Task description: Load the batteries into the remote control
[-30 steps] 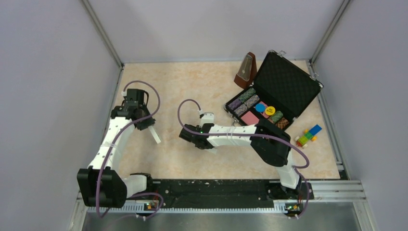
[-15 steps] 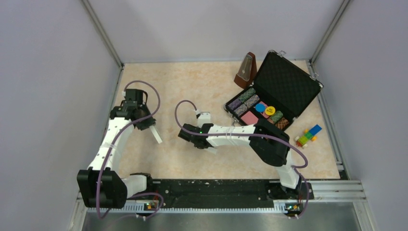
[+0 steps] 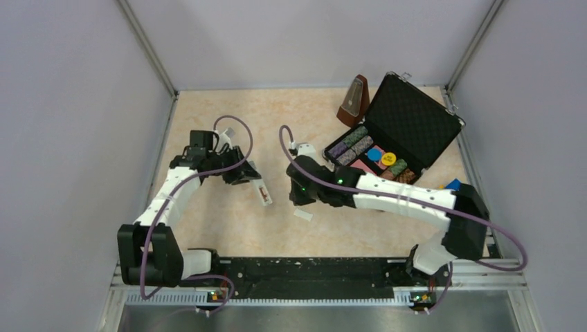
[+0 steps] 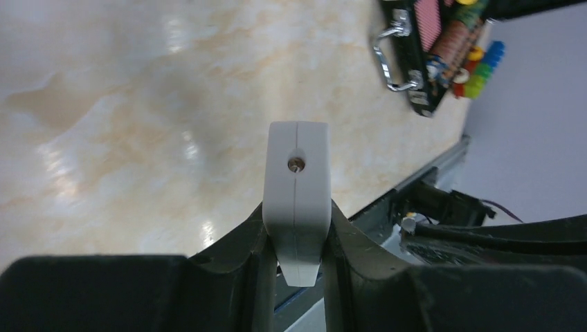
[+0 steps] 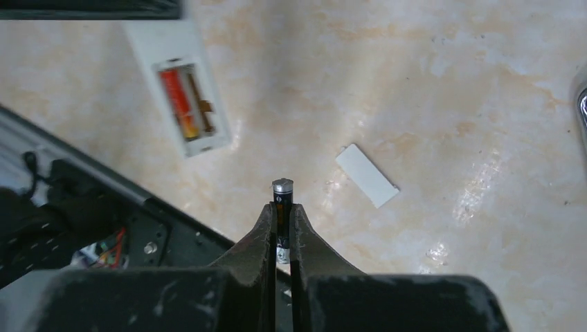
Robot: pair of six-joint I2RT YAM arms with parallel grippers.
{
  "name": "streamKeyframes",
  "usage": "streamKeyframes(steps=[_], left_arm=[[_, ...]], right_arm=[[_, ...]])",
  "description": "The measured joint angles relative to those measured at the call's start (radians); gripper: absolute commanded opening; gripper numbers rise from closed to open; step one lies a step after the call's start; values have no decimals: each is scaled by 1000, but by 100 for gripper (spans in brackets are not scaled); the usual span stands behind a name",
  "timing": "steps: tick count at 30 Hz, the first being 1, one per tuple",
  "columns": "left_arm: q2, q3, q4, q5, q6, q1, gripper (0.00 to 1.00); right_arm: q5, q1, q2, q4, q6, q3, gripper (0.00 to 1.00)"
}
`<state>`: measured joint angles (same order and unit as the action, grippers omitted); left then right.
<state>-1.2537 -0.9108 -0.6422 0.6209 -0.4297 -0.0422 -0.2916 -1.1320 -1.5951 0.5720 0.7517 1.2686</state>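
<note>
one battery (image 5: 282, 187) in right tool (image 5: 282, 214), remote (image 4: 297, 149) in left tool (image 4: 297, 214)

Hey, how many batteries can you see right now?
2. The red battery lies in the open compartment of the remote control. The black battery is pinched in the right gripper, above the table. No others show in any view.

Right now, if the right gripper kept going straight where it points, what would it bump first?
Probably the bare table, between the remote control and the small white cover. The black battery in the right gripper would touch first, but depth is hard to judge.
</note>
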Motion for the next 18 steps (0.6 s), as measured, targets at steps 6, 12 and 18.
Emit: streamKeyframes(steps=[6,12,18], left_arm=[[-78,36,245,227,-101,-93,0],[-189,35,439,333,-238,-232,0],[-239,35,563,408,-359,-286,0]], right_arm=[[170,51,193,51,-25,1,1],[287,113,178,169,-15,38,1],[349,129,152,268,-11,61,1]])
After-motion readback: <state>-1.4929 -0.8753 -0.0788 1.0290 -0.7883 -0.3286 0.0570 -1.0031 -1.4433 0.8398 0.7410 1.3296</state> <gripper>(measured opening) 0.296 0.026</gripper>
